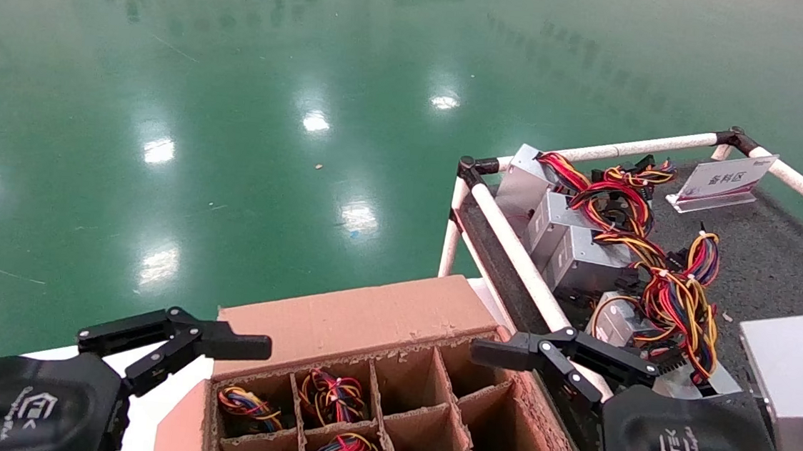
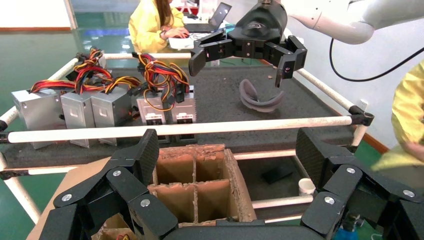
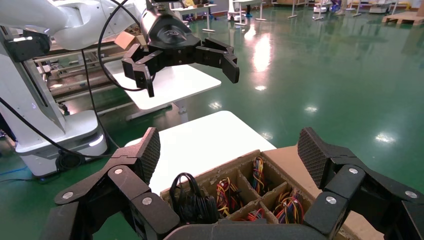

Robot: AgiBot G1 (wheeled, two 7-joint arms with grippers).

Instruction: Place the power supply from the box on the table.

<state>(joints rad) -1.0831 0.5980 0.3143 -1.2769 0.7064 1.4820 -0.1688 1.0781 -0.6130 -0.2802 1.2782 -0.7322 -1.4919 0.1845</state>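
box cut off below — cell bottoms hidden

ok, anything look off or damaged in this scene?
The box has ragged, crumbling dividers, with cardboard crumbs along their edges. On the table, the power supplies lie in a crowded row, wires tangled together. Both end effectors, left and right, hang open and hold nothing.

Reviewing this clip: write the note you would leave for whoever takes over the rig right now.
Left gripper: open, empty, at the left edge of the brown cardboard box with ragged dividers.
Right gripper: open, empty, between the box and the dark grey felt table with white pipe rail.
Done: several silver-grey metal power supplies with coloured wire bundles lie on the table.
Left: wire bundles show in the box's left cells; more supplies to lift out.
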